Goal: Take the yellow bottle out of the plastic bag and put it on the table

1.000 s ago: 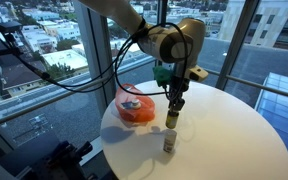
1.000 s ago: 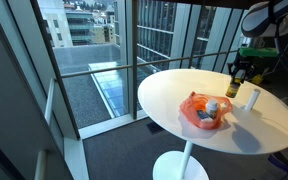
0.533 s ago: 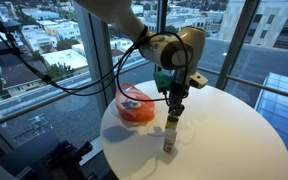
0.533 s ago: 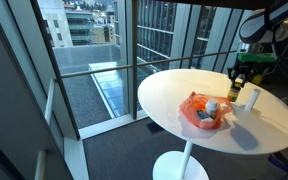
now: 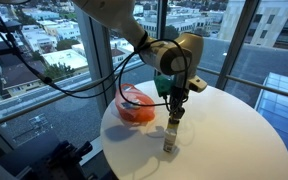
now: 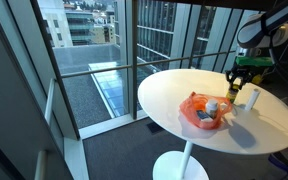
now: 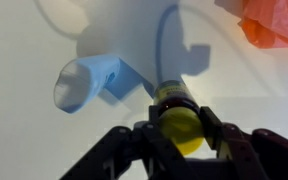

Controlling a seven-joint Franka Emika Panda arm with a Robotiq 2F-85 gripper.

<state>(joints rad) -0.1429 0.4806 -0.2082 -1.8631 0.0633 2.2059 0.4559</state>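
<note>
My gripper (image 5: 176, 111) is shut on the yellow bottle (image 5: 174, 122), gripping it near its yellow cap and holding it upright over the round white table (image 5: 234, 140). In the wrist view the jaws (image 7: 180, 128) clamp the yellow cap on both sides, with the dark bottle body (image 7: 174, 98) pointing down at the tabletop. I cannot tell whether its base touches the table. The orange plastic bag (image 5: 136, 106) lies open on the table beside the gripper. In an exterior view the gripper (image 6: 234, 87) and bottle (image 6: 233, 95) sit just past the bag (image 6: 199, 112).
A small white bottle with a blue label (image 5: 169, 144) stands on the table close to the held bottle, also in the wrist view (image 7: 84, 82) and an exterior view (image 6: 252, 98). A white object (image 6: 212, 105) rests in the bag. Glass walls surround the table.
My gripper has moved down a little toward the tabletop with the yellow bottle still in it. The bag and the small white bottle have not moved.
</note>
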